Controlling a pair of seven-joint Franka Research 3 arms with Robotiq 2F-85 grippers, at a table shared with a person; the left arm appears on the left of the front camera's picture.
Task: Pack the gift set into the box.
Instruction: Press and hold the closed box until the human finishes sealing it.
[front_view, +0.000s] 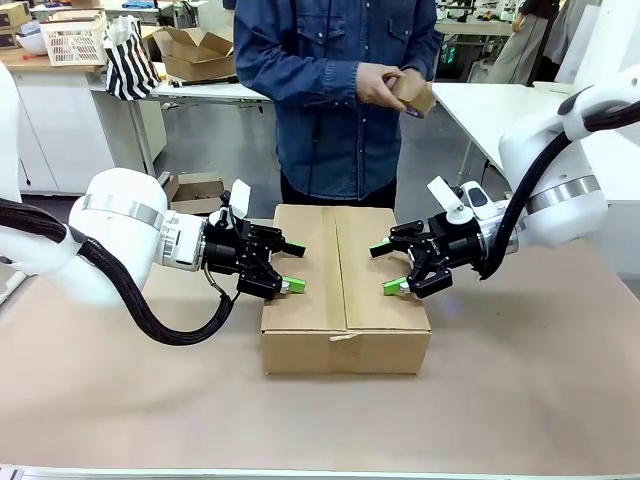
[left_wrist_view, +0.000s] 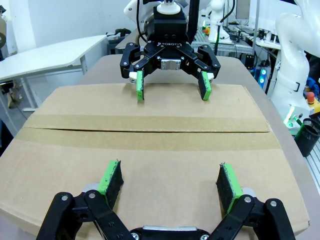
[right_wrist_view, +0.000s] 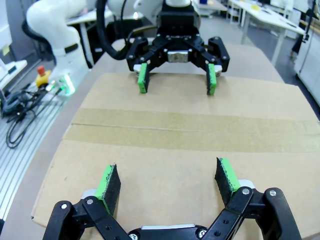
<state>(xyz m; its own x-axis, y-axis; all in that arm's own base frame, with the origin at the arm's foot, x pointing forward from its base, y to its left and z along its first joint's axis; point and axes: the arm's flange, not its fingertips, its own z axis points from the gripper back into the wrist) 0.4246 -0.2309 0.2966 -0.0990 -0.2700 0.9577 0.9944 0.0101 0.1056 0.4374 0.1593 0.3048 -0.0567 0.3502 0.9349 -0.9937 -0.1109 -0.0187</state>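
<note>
The box (front_view: 345, 290) lies in the middle of the table with its top flaps folded shut and a seam running down the middle. My left gripper (front_view: 295, 267) is open at the box's left edge, level with the top. My right gripper (front_view: 387, 268) is open over the right edge, facing it. In the left wrist view my left gripper (left_wrist_view: 168, 177) hovers over the box top (left_wrist_view: 150, 150), with the right gripper (left_wrist_view: 171, 87) opposite. The right wrist view mirrors this: my right gripper (right_wrist_view: 167, 177), the box top (right_wrist_view: 175, 135), and the left gripper (right_wrist_view: 177, 80). The gift set is hidden.
A person stands behind the box, hands (front_view: 385, 85) holding a small brown object (front_view: 415, 95). On the far left counter are a small white basket (front_view: 72, 40), a striped bag (front_view: 130, 60) and an open carton (front_view: 195, 52). Bare brown tabletop (front_view: 520, 380) surrounds the box.
</note>
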